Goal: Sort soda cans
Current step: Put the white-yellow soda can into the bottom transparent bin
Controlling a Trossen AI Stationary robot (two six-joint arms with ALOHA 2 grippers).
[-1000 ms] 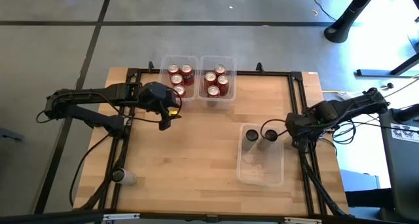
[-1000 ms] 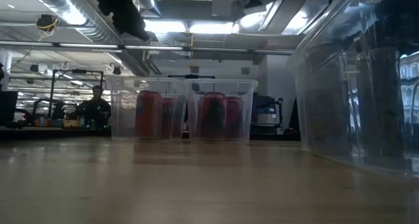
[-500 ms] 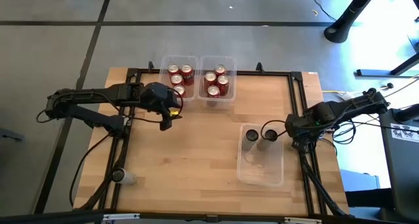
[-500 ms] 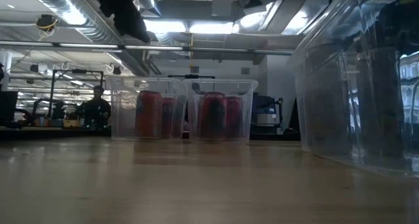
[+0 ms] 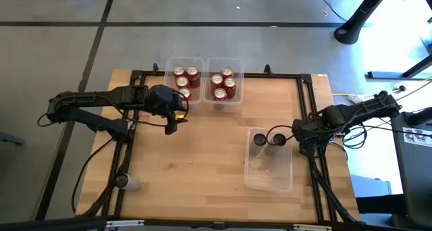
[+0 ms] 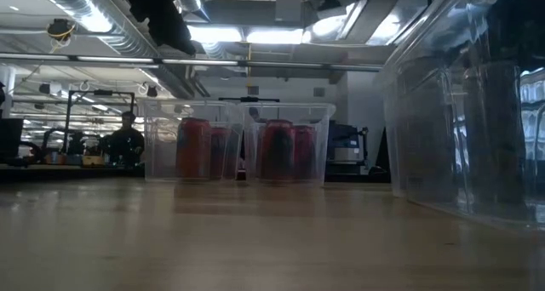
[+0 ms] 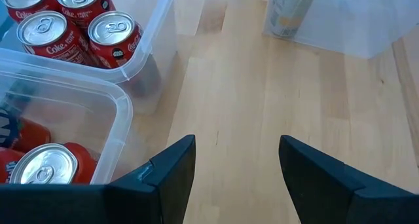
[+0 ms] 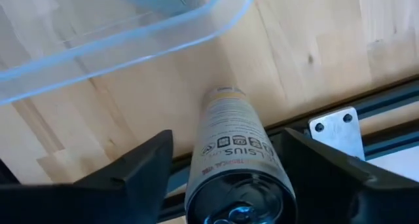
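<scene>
One pale can [image 5: 128,183] stands upright at the near left corner of the surface [image 5: 202,163], outside any bin. Toward the near right edge stands a clear bin [image 5: 268,187], bare at its near end. At its far end are two dark cans: both stand free, and a third can stands between the fingers of the right pincer [image 5: 279,138], outside the bin. A sliver of wood shows between one finger and that can, so this pincer looks loosened, not clamped. Whether the two cans in the bin already rest on its floor cannot be told.

Farther back, left of centre, the left pincer [image 7: 236,178] hangs open and empty over bare wood. It is just beside the left of two far bins [image 5: 167,72] at the far edge, both packed with upright red cans [image 5: 183,82].

To finish this step well, the right pincer should probably spread wider, then go down around the can and close on it. That way neither finger drags the can over or knocks its neighbour.
</scene>
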